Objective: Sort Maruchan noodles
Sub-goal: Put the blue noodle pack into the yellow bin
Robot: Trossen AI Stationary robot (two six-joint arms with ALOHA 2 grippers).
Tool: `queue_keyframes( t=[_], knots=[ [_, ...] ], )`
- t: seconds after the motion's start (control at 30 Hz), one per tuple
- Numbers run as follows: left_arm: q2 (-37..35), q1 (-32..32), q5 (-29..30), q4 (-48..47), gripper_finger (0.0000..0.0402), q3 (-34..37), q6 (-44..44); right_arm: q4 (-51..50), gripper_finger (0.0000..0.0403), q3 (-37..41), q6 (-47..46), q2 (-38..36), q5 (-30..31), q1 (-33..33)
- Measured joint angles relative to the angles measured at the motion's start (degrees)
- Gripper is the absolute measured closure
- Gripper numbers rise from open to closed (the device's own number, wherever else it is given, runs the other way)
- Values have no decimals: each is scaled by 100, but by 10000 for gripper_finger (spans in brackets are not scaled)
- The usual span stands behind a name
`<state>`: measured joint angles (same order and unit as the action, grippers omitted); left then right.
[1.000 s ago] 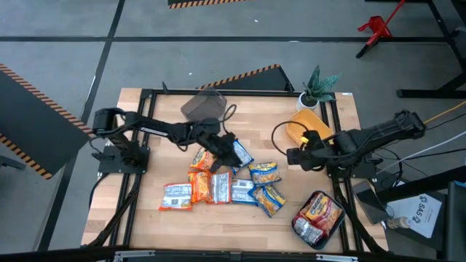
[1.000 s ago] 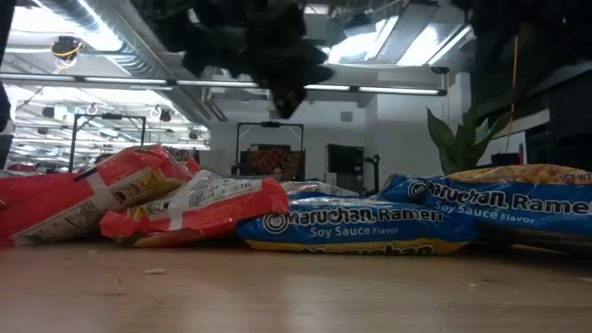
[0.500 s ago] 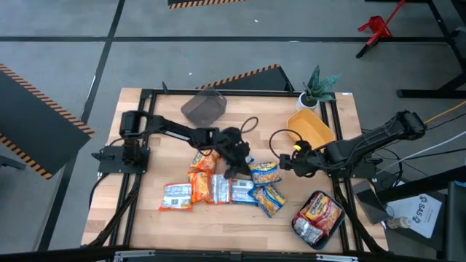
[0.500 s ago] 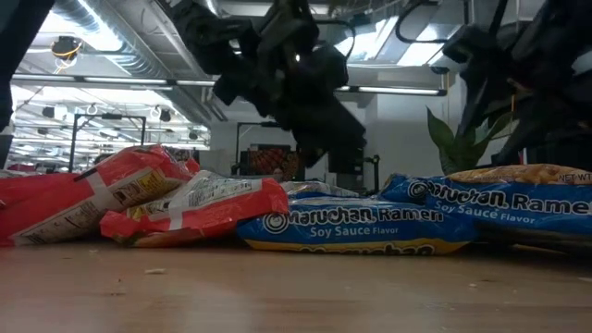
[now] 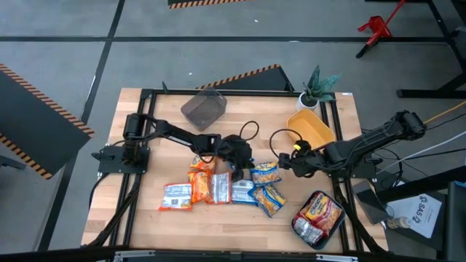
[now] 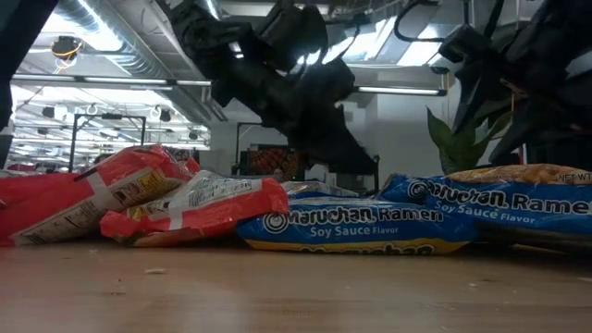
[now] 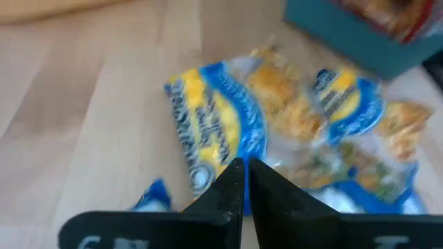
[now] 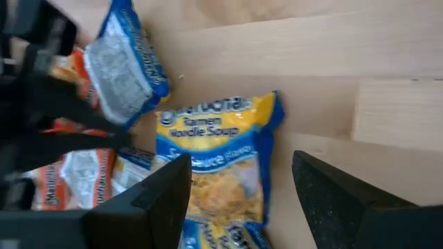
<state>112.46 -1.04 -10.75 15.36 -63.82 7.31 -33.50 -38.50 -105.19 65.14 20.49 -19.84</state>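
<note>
Blue-and-yellow Maruchan noodles (image 8: 218, 159) lie just ahead of the right gripper (image 8: 239, 200), whose fingers are spread wide. The left gripper (image 7: 243, 181), pressed together, hovers just over the same packet's edge.

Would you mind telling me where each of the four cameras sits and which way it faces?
High view: overhead, straight down on the table, both arms, left gripper over the packets.
Low view: at tabletop height, level across red and blue packets into the room; dark arms hang above.
Left wrist view: on the left arm, down past its shut fingers at blue packets.
Right wrist view: on the right arm, past its open fingers at a blue-yellow packet.
Shared: both wrist views show blue packets on wood.
</note>
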Motion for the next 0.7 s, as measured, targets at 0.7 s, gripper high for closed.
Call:
queue_keyframes(
  t=[0.7],
  knots=[
    [339, -89, -35, -192, 388, -10, 398, 887, 168, -4, -657, 1142, -224, -4]
  ],
)
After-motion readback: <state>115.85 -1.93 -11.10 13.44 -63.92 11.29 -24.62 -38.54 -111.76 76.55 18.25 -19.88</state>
